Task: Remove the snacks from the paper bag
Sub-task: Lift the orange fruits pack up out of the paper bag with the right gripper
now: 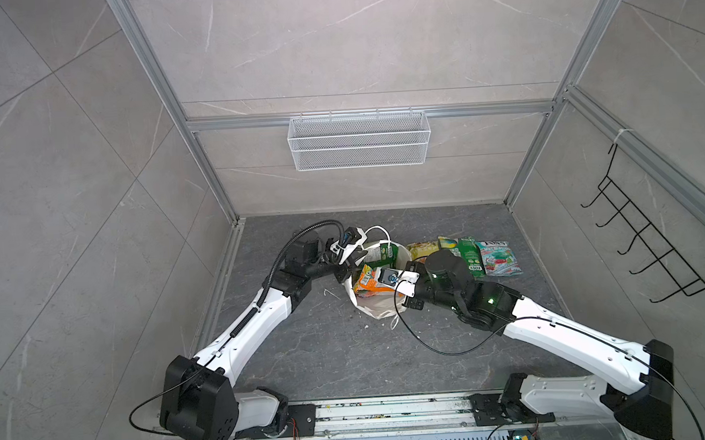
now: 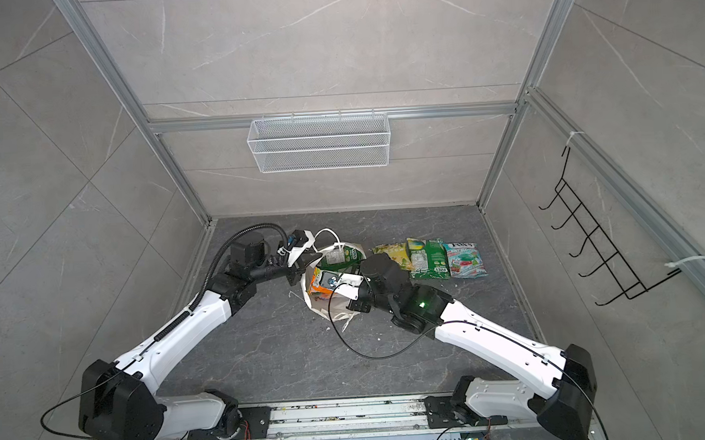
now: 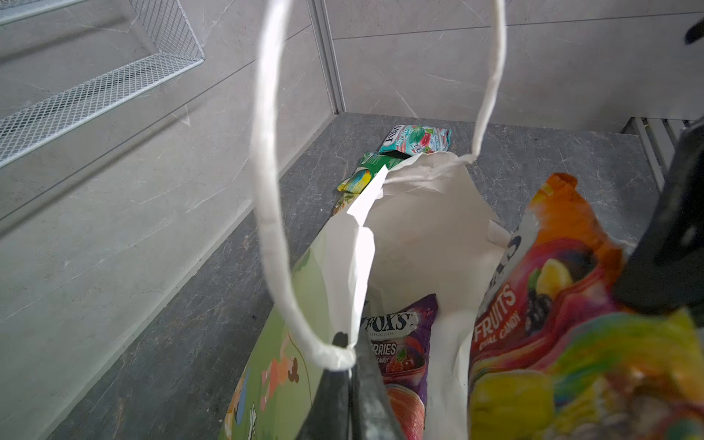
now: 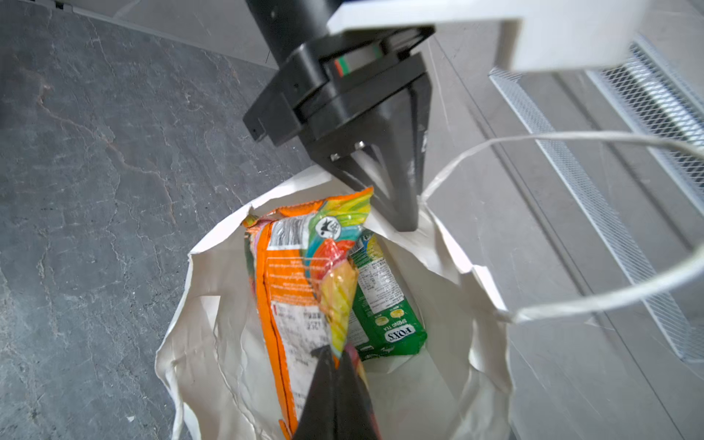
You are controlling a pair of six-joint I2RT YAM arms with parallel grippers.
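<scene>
The right end effector [image 4: 335, 356] is clamped shut on the orange packet [image 4: 301, 289], lettered "FRUITS OVAL CANDY", which sticks up out of the paper bag [image 4: 213, 304]. Inside the bag sit a purple packet [image 3: 404, 343] reading "FOX'S" and a green packet [image 4: 388, 304] reading "FOX'S SPRING TEA". The left end effector [image 3: 348, 356] pinches the bag's rim at a cord handle [image 3: 264, 183]. Both arms reach in from the desk's [image 1: 308, 347] near edge and bend over the bag mid-desk, with a teal packet [image 1: 498, 259] marked "FOX'S MINT" lying toward the right edge.
</scene>
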